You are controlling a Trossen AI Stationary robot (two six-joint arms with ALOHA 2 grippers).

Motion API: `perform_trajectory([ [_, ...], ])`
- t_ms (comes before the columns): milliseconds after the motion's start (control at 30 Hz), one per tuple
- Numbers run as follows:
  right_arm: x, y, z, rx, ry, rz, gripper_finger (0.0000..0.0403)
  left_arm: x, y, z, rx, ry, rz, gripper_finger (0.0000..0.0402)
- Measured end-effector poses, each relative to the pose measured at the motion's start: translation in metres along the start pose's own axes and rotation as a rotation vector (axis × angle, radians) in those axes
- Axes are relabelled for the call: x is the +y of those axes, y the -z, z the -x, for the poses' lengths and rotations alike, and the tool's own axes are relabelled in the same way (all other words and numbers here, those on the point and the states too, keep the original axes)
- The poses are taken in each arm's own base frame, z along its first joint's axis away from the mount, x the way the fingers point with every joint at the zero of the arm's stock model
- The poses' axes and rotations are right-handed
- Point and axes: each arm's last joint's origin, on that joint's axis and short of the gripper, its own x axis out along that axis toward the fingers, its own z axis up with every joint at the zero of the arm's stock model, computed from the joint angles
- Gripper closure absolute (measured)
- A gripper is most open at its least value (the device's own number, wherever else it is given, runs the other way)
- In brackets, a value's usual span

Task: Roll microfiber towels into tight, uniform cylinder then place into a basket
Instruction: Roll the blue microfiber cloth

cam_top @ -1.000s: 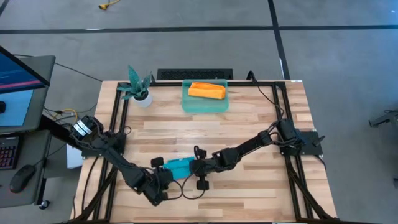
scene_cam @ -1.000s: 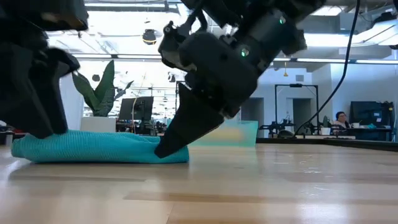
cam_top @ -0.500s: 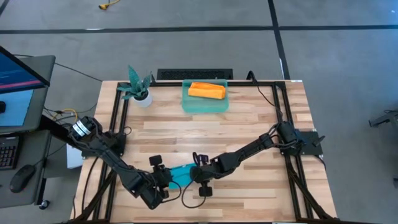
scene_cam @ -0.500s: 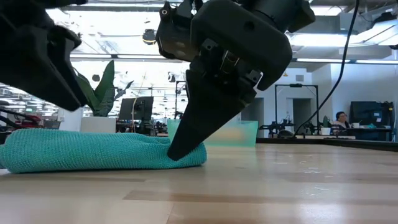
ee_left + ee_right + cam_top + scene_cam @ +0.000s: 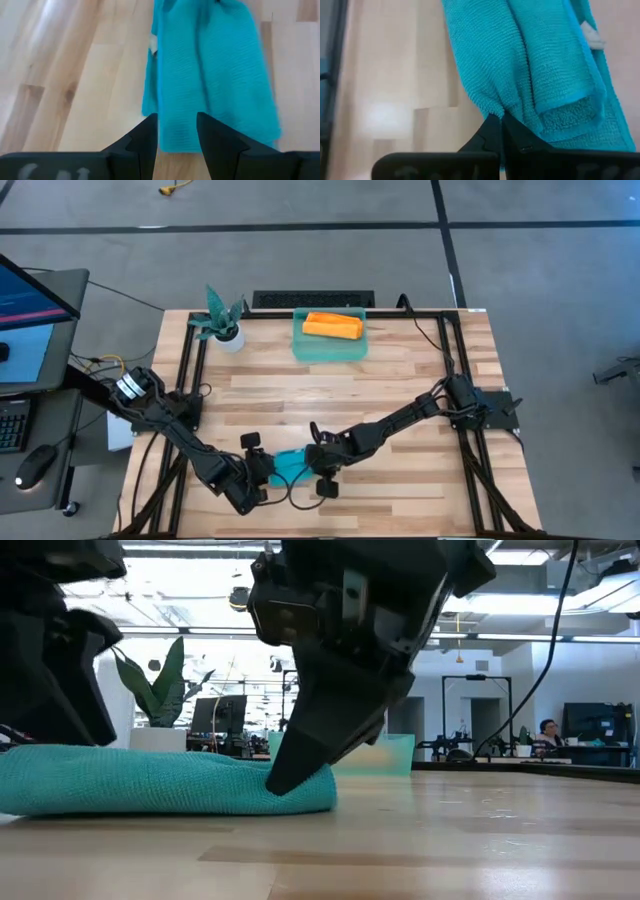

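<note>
The teal microfiber towel (image 5: 290, 464), folded into a long rumpled strip, lies on the table near the front edge (image 5: 150, 780). My left gripper (image 5: 268, 470) sits at the strip's left end, and cloth fills the gap between its fingers (image 5: 177, 122). My right gripper (image 5: 310, 463) is shut, with its tips (image 5: 497, 120) on the strip's right end. An orange rolled towel (image 5: 332, 326) lies in the teal basket (image 5: 300, 350) at the far edge. My left gripper has the towel's left end (image 5: 177, 137) between its two fingers, which come slanting down from the table's left. The cloth spreads wider than the gap on both sides. That end rests on the table. My right gripper sets its shut fingertips (image 5: 285, 778) on the towel's right end, at a long folded edge (image 5: 495, 107), slanting down from the right. Whether a layer lies between the tips I cannot tell. The towel lies on the table under them.
A small potted plant (image 5: 222, 320) stands at the far left corner beside the basket. Bare wood stretches between the basket and the towel and to the right of it. Black frame rails (image 5: 455, 380) run along both sides of the table.
My right gripper has moved toward the near edge and rolled about its pointing line, its tips staying on the towel's right end. The towel has slid toward the near edge with it and now looks shorter from above between the two grippers.
</note>
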Motion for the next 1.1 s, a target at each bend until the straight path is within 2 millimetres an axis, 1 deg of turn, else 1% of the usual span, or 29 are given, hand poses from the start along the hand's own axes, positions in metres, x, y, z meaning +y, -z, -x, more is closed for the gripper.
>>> perform_trajectory([
  [167, 0.003, 0.001, 0.000, 0.045, -0.096, -0.068, 0.0394, -0.002, 0.004, -0.006, -0.028, 0.055, -0.003, 0.0272],
  [367, -0.002, -0.002, 0.002, 0.113, -0.208, -0.187, 0.0389, -0.003, 0.006, -0.007, -0.007, 0.097, -0.013, 0.0272],
  [500, -0.006, -0.006, 0.003, 0.124, -0.271, -0.214, 0.0392, -0.005, 0.008, -0.005, -0.001, 0.114, -0.052, 0.0272],
  [667, -0.005, -0.013, 0.005, 0.105, -0.362, -0.241, 0.0393, -0.011, 0.014, 0.003, -0.077, 0.069, -0.113, 0.0272],
  [800, -0.008, -0.017, 0.006, 0.118, -0.409, -0.295, 0.0389, -0.018, 0.021, 0.012, -0.135, 0.051, -0.165, 0.0272],
  [967, -0.014, -0.020, 0.007, 0.119, -0.410, -0.337, 0.0395, -0.028, 0.027, 0.023, -0.217, 0.066, -0.175, 0.0272],
  [1100, -0.019, -0.021, 0.007, 0.108, -0.390, -0.348, 0.0391, -0.038, 0.025, 0.030, -0.286, 0.123, -0.199, 0.0272],
])
